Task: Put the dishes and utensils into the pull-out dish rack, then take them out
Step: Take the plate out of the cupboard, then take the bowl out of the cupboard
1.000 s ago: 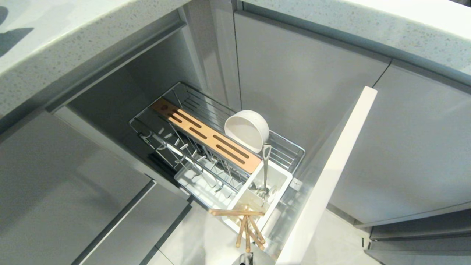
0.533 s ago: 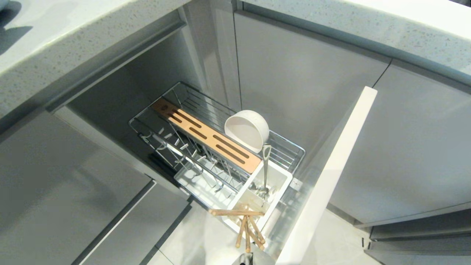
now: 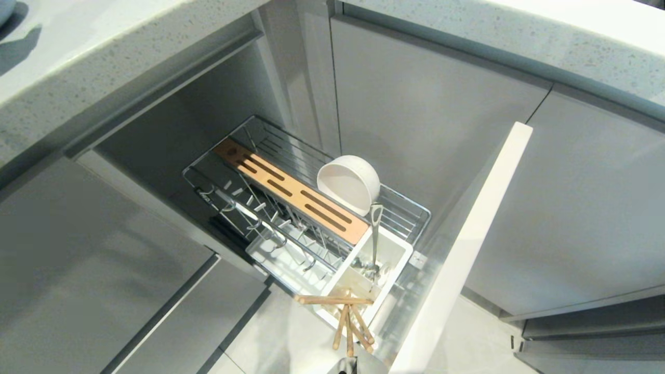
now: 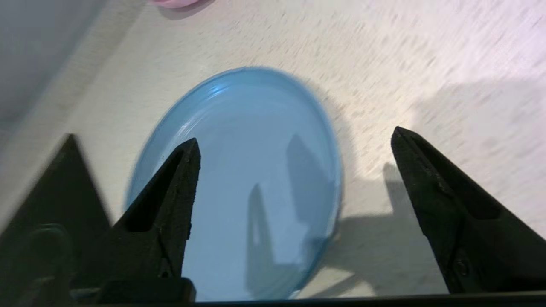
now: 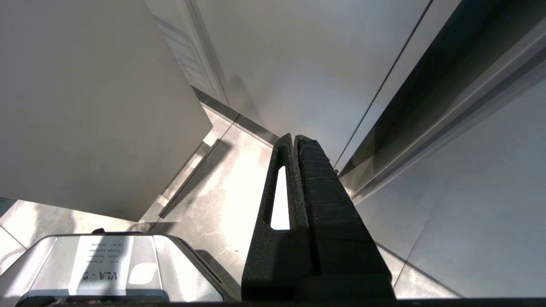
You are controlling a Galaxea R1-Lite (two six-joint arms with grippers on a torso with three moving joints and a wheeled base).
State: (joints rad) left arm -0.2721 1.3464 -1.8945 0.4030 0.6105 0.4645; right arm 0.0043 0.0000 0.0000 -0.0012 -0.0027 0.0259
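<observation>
We are holding our left hand (image 4: 294,140) over the speckled tabletop (image 4: 426,64), its black fingers (image 4: 170,196) standing wide apart with nothing between them. The light-blue plate (image 4: 256,140) is lying flat on that tabletop directly beneath the hand, clear of both fingers, whose shadows are falling across it and the surface beside it. A sliver of something pink (image 4: 172,2) is showing at the far edge of the tabletop, well apart from the plate.

In the head view neither of our arms is showing. The pull-out dish rack (image 3: 410,208) is standing drawn out of the grey cabinet, its pale front panel (image 3: 467,249) at the near end. The cream-white bowl (image 3: 349,183) is sitting tilted on its side in the wire basket, beside the slotted wooden strip (image 3: 291,192). The silver utensil (image 3: 375,236) is standing upright in the white caddy (image 3: 402,254), its handle rising just beside the bowl. The wooden chopsticks (image 3: 349,324) are sticking out of the caddy's near compartment, with one stick lying crosswise over its rim. The metal pegs (image 3: 249,200) on the other side of the strip are carrying nothing.

We are keeping our right hand (image 5: 295,137) hanging low above the floor tiles (image 5: 222,200) beside the cabinet fronts, its fingers pressed together on nothing.
</observation>
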